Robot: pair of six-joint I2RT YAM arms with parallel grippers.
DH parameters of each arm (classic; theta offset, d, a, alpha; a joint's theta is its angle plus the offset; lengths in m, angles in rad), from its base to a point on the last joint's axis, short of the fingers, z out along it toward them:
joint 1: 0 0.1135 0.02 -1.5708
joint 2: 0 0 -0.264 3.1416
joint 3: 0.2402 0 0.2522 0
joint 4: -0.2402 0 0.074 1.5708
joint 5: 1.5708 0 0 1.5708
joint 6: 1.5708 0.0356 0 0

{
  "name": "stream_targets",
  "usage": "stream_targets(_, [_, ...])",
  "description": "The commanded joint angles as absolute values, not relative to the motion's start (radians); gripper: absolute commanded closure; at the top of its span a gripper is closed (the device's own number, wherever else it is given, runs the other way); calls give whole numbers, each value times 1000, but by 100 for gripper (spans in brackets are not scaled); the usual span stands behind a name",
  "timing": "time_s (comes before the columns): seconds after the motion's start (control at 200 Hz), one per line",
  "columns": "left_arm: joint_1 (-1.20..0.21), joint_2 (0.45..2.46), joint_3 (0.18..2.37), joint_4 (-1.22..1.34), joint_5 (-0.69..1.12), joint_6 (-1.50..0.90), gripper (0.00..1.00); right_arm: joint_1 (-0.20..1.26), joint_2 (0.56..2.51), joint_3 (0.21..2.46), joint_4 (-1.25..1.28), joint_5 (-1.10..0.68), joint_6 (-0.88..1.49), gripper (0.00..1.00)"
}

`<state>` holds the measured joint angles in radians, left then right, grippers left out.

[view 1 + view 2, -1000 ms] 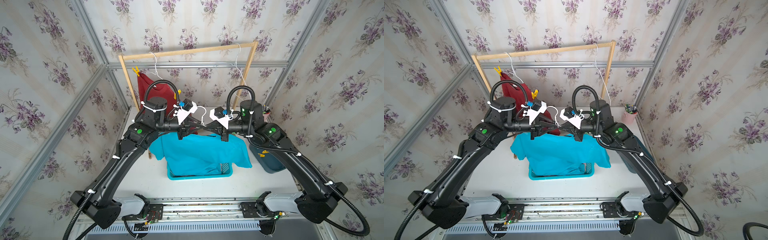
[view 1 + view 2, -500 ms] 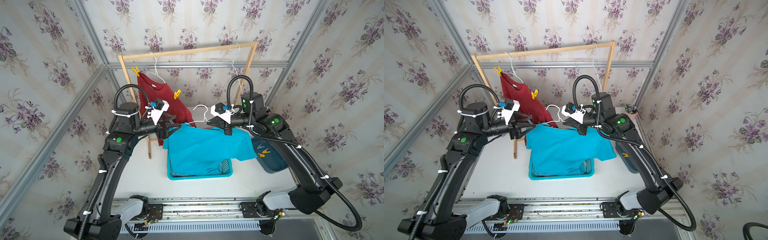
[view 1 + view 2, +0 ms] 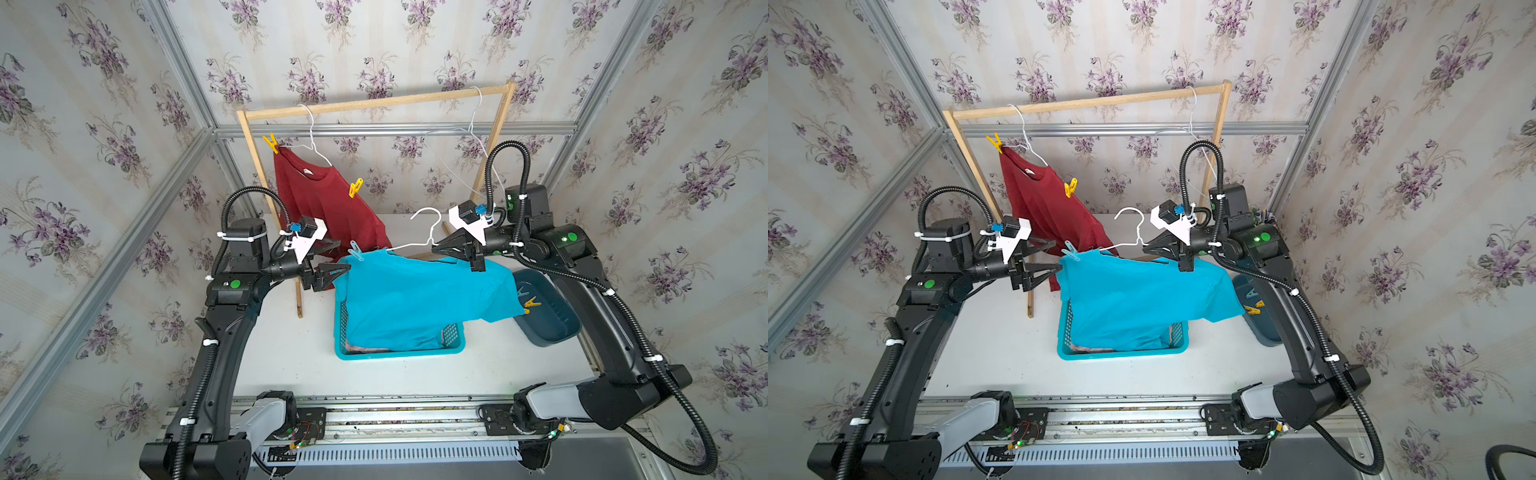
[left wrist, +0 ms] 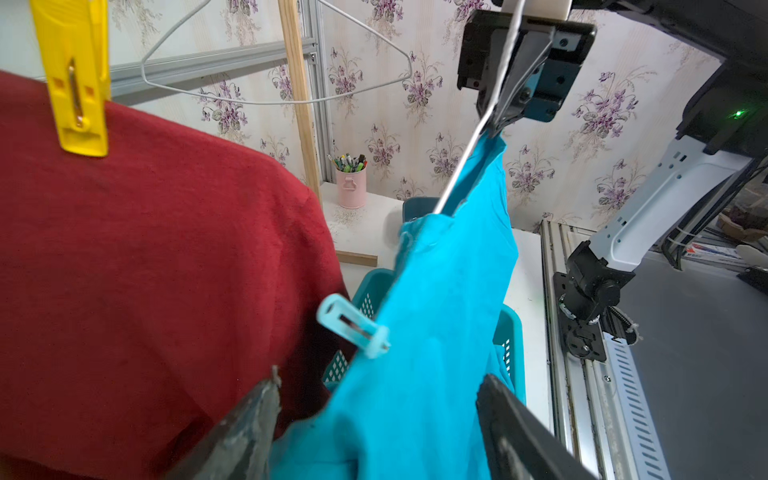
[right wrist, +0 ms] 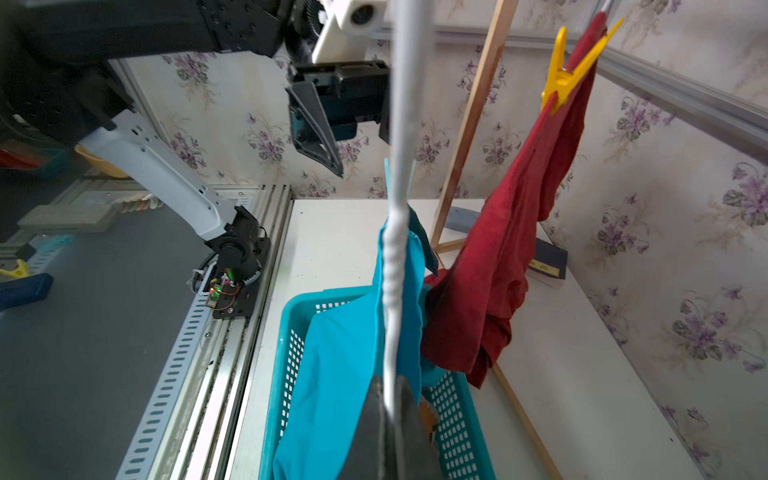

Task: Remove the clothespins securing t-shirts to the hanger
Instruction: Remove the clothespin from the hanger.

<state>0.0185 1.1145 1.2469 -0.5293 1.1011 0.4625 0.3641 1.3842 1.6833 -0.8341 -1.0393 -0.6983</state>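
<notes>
In both top views 3 loose pins (image 3: 531,303) lie in the dark bin (image 3: 552,336), so approx. half looks done. Left to pull are the light blue clothespin (image 3: 354,250) on the turquoise t-shirt (image 3: 415,299) and 2 yellow clothespins (image 3: 355,188) on the dark red t-shirt (image 3: 328,212). Left wrist: the left hand (image 4: 378,432), jaws apart, straddles the turquoise cloth just short of that clothespin, w/ a bare hanger (image 4: 249,101) behind; right wrist: the right hand (image 5: 392,399) is clamped on the wire hanger (image 5: 395,270) carrying that shirt.
</notes>
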Motion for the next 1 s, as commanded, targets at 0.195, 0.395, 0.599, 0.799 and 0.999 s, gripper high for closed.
stream_targets(0.195, [25, 1180, 1275, -520, 1243, 526, 21, 357, 1378, 1678, -819, -1135, -700, 100])
stream_targets(0.395, [17, 1210, 1296, -521, 1328, 502, 21, 358, 1381, 1660, -787, -1145, -671, 100])
stream_targets(0.599, [-13, 1214, 1287, -521, 1355, 503, 22, 359, 1370, 1643, -753, -1148, -643, 100])
stream_targets(0.799, [-28, 1242, 1299, -522, 1382, 480, 31, 358, 1367, 1634, -752, -1137, -640, 100])
stream_targets(0.999, [-29, 1234, 1295, -522, 1374, 480, 36, 358, 1361, 1627, -756, -1131, -638, 100])
